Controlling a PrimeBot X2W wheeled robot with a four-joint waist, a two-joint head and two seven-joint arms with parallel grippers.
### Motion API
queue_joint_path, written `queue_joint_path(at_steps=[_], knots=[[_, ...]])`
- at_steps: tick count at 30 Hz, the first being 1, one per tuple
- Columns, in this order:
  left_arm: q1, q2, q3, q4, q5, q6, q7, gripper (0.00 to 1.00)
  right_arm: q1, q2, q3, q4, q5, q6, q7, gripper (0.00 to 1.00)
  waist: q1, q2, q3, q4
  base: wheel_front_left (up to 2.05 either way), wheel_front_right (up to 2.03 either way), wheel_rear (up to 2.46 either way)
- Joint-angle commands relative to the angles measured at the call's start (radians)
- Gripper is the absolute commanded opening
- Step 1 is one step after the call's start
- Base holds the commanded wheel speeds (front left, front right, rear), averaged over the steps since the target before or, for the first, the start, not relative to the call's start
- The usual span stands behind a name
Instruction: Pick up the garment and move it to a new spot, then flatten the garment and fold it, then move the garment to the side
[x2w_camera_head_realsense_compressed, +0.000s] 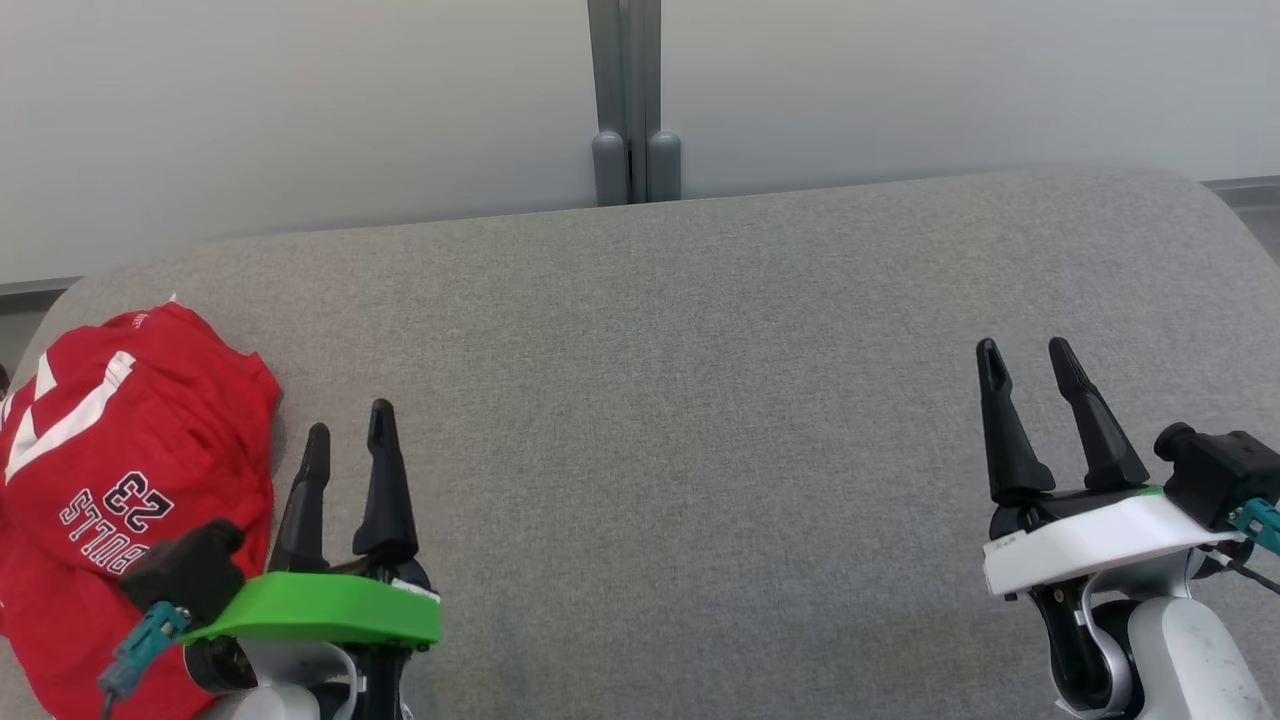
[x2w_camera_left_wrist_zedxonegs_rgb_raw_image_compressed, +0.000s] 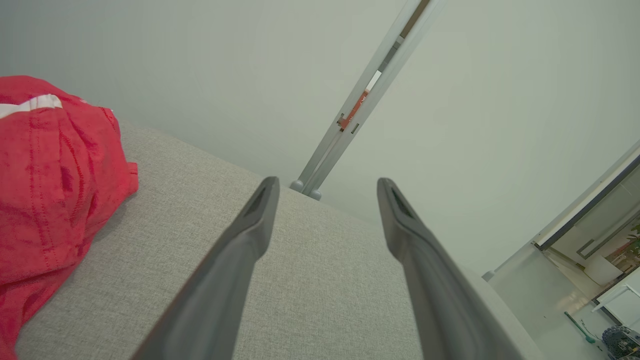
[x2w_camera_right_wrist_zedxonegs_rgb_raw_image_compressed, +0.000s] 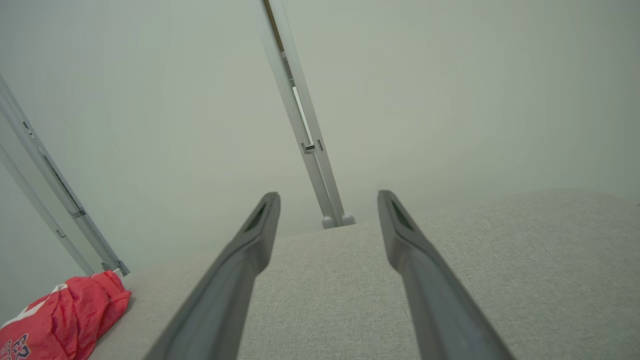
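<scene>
Your left gripper (x2w_camera_head_realsense_compressed: 349, 420) sits at seven o'clock, jaws spread, pointing toward twelve. Your right gripper (x2w_camera_head_realsense_compressed: 1024, 345) sits at four o'clock, spread alike.

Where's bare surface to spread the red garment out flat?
Free: the broad middle of the grey surface, between the left pincer and the right pincer, back to the grey post. Crowded: the left edge, where the red garment lies bunched beside the left pincer.
</scene>
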Motion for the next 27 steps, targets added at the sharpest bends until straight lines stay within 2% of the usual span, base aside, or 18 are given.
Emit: queue_joint_path(at_steps=[1,8,15,27], knots=[[0.002,0.007,-0.014,-0.01,0.05,0.01,-0.01,1.0,-0.009,-0.006,0.004,-0.019,-0.043,0.002,-0.014,1.0,0.0,0.0,-0.001,0.0,0.0,0.0,0.0],[0.007,0.024,-0.091,0.03,0.197,0.057,-0.03,1.0,0.005,0.002,0.012,0.001,-0.151,0.002,-0.033,1.0,0.0,0.0,-0.006,-0.003,0.0,0.0,0.0],[0.0,0.048,-0.144,0.06,0.271,0.13,-0.048,1.0,0.015,0.009,0.012,0.015,-0.237,0.003,-0.052,1.0,0.0,0.0,-0.007,-0.004,0.0,0.0,0.0],[-0.026,0.082,-0.245,0.093,0.386,0.218,-0.076,1.0,0.019,0.013,0.032,0.026,-0.38,0.003,-0.08,1.0,0.0,0.0,-0.006,-0.006,0.0,0.0,0.0]])
